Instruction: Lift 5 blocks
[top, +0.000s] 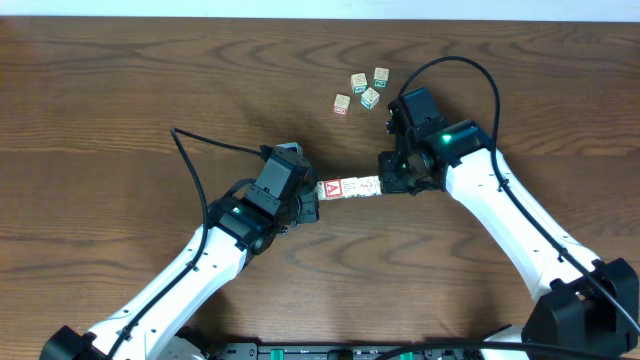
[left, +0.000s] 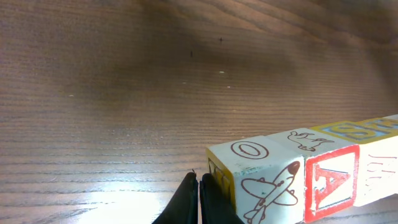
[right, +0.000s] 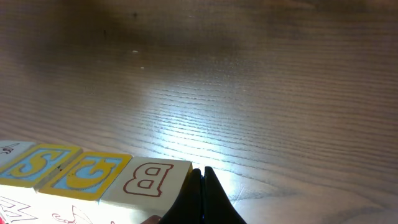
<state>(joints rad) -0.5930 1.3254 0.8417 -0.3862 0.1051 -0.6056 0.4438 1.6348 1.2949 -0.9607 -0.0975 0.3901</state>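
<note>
A short row of blocks (top: 350, 187) is held end to end over mid-table between my two grippers. My left gripper (top: 312, 190) is shut, its tips (left: 198, 180) pressed against the row's left end, a cream block with an airplane print (left: 264, 183). Beside that block sits the one with a white face, red border and red "A" (left: 331, 180). My right gripper (top: 385, 183) is also shut, its tips (right: 203, 174) against the right end block, which bears a red "B" (right: 146, 177). Yellow-and-blue faced blocks (right: 84, 171) follow it. The row is off the table.
Several loose alphabet cubes lie behind the right gripper: one (top: 358, 81), another (top: 381, 76), a third (top: 370, 97) and one more (top: 342, 104). A black cable (top: 215, 145) trails left of the left arm. The table's far edge (top: 320, 20) runs along the top.
</note>
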